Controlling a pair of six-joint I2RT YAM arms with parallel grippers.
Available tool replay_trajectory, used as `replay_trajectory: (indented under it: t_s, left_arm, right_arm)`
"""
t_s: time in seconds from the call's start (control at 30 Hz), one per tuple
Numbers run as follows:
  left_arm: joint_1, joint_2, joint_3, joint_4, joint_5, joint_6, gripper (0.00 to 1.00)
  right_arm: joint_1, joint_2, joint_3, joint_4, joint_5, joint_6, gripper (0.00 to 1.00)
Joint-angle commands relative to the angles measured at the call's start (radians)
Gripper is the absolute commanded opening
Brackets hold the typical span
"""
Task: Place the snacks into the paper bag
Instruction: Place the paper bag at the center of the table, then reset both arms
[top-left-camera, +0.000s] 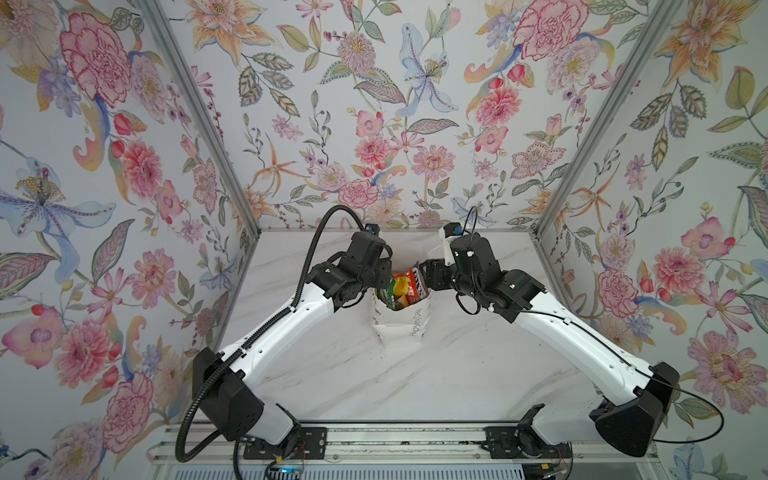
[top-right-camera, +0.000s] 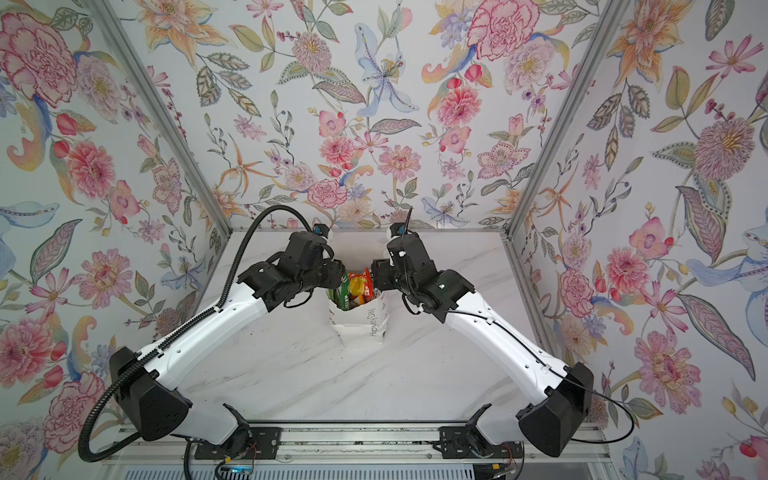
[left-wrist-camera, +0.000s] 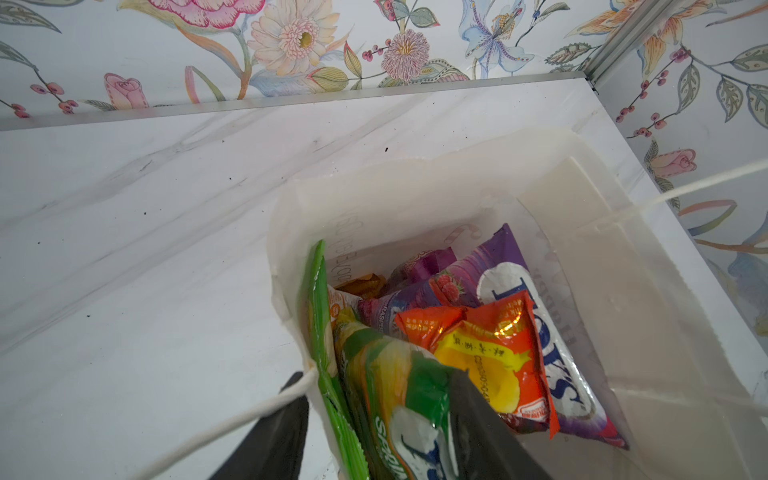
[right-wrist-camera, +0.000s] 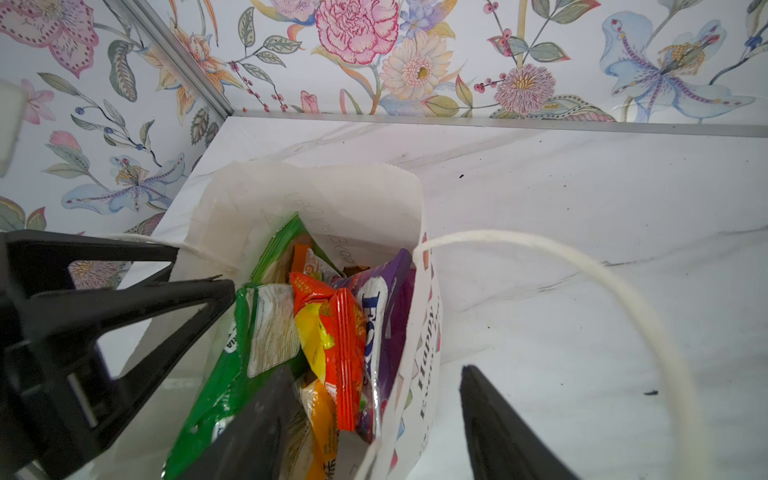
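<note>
The white paper bag (top-left-camera: 400, 328) (top-right-camera: 362, 328) stands upright mid-table in both top views, with several snacks packed inside. In the left wrist view I see a green chips bag (left-wrist-camera: 399, 374), a red-orange sachet (left-wrist-camera: 490, 345) and a purple FOX'S bag (left-wrist-camera: 494, 266). My left gripper (left-wrist-camera: 376, 376) (top-left-camera: 384, 276) is open and straddles the bag's left wall, one finger outside under the cord handle (left-wrist-camera: 232, 424). My right gripper (right-wrist-camera: 376, 370) (top-left-camera: 426, 274) is open astride the right wall (right-wrist-camera: 419, 374), one finger among the packets. The bag's floor is hidden.
Floral walls with metal corner posts (top-left-camera: 582, 137) close in three sides of the marble table (top-left-camera: 415, 386). The bag's right cord handle (right-wrist-camera: 623, 291) loops out over the tabletop. The arm bases sit on a rail (top-left-camera: 395, 440) at the front edge.
</note>
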Motion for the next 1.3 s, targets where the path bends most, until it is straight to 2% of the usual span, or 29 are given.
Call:
replay_trajectory:
  t_s: [0.0,0.27,0.43,0.67,0.83,0.93,1.07,1.23,1.27]
  left_arm:
    - [0.013,-0.054,0.027,0.012,-0.004,0.030,0.65]
    - [0.018,-0.133,0.051,0.009,-0.087,0.099,0.88]
    - [0.031,-0.225,0.023,0.043,-0.173,0.146,0.93]
    - [0.037,-0.389,-0.106,0.135,-0.304,0.198,0.99]
    - [0.044,-0.518,-0.245,0.184,-0.460,0.191,0.99]
    - [0.046,-0.600,-0.361,0.210,-0.623,0.172,0.99]
    - [0.048,-0.696,-0.533,0.290,-0.719,0.153,0.99]
    - [0.047,-0.822,-0.727,0.417,-0.837,0.144,0.99]
    - [0.047,-0.833,-0.772,0.470,-0.854,0.173,0.99]
  right_arm:
    - [-0.003,-0.034,0.029,0.003,0.015,-0.013,0.71]
    - [-0.003,-0.078,0.065,-0.034,0.025,-0.052,0.82]
    - [-0.003,-0.131,0.069,-0.041,0.050,-0.092,0.85]
    - [-0.042,-0.248,0.020,-0.049,0.077,-0.155,0.89]
    - [-0.078,-0.361,-0.069,-0.047,0.094,-0.181,0.90]
    - [-0.171,-0.428,-0.146,-0.047,0.084,-0.192,0.90]
    - [-0.256,-0.488,-0.241,-0.041,0.066,-0.180,0.91]
    - [-0.296,-0.552,-0.369,0.009,0.098,-0.171,0.93]
    - [-0.300,-0.566,-0.400,0.032,0.108,-0.178,0.94]
